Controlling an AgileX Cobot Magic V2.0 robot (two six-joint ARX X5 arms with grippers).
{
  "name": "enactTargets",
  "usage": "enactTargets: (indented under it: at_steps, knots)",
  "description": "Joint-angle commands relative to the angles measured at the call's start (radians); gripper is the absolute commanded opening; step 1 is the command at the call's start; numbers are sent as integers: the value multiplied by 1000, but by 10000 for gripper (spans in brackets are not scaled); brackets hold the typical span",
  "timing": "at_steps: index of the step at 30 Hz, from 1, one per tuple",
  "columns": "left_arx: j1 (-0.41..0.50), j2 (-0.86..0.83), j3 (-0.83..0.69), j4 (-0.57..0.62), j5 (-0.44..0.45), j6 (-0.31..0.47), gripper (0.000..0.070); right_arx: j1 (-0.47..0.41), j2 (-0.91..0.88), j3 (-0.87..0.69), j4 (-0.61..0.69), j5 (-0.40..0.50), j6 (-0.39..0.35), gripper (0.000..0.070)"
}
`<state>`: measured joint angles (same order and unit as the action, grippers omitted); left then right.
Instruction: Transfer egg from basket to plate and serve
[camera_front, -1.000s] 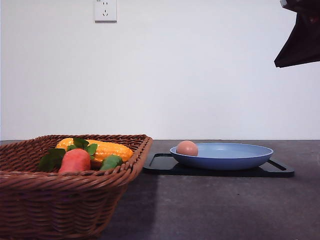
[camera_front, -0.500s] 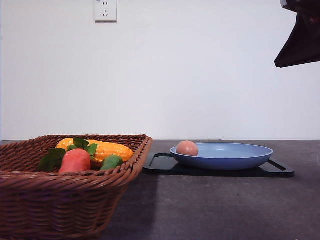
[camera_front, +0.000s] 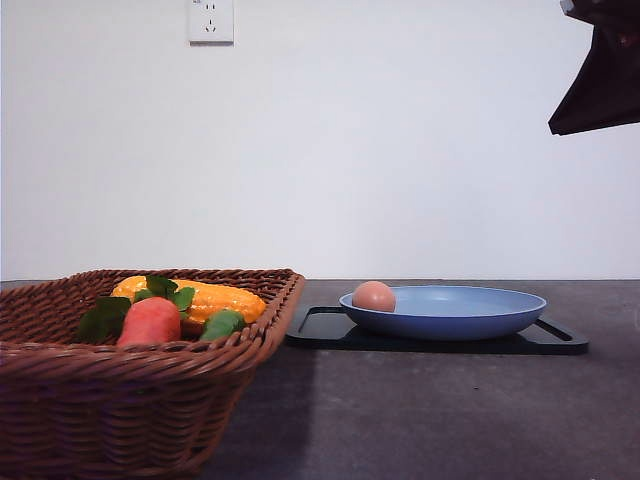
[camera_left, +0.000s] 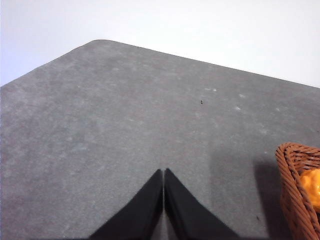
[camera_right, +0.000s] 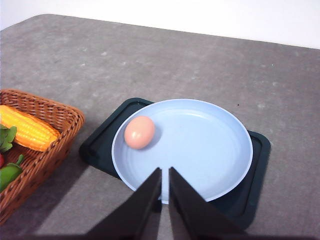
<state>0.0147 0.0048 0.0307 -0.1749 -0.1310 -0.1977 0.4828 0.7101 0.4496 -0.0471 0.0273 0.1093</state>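
We find the egg (camera_front: 374, 296) lying in the plate (camera_front: 470, 312), close against the rim on the side nearest the basket (camera_front: 130, 400); the right wrist view shows the egg (camera_right: 139, 132) resting on the pale blue floor of the plate (camera_right: 210, 145), apart from everything else. The plate sits on a black tray (camera_front: 330, 330) which juts out past it on both sides, and the tray (camera_right: 97, 145) lies just beside the basket (camera_right: 55, 112) without clearly touching it. Inside the basket we see a yellow corn cob (camera_front: 215, 297), a red-orange vegetable (camera_front: 150, 321) with green leaves (camera_front: 105, 317), and a green piece (camera_front: 223, 324) nearer the plate. The right gripper (camera_right: 164, 175) hangs short of the near rim of the plate — its two dark fingers almost together, only a thin slit between them, gripping nothing. The left gripper (camera_left: 163, 176) is over bare grey table (camera_left: 100, 125) on the far side of the basket from the plate, its fingers pressed tip to tip and empty; an edge of the basket (camera_left: 295, 190) shows beside it. In the front view a dark piece of arm (camera_front: 598, 80) hangs high to the right of the plate, and a white wall socket (camera_front: 211, 20) sits on the wall above the basket.
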Motion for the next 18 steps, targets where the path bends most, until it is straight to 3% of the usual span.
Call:
enactTargets:
  at_steps: [1, 9, 13, 16, 18]
  knots:
    - [1, -2, -27, -4, 1, -2, 0, 6, 6, 5, 10, 3, 10, 0]
    - [1, -2, -27, -4, 1, -2, 0, 6, 6, 5, 9, 3, 7, 0]
    - [1, -2, -27, -4, 1, -2, 0, -2, -13, -1, -4, 55, -167, 0]
    - [1, -2, -27, -4, 1, -2, 0, -58, -90, -30, -2, 79, -233, 0]
    - [1, -2, -27, -4, 1, -2, 0, -107, -145, -71, 11, 49, -235, 0]
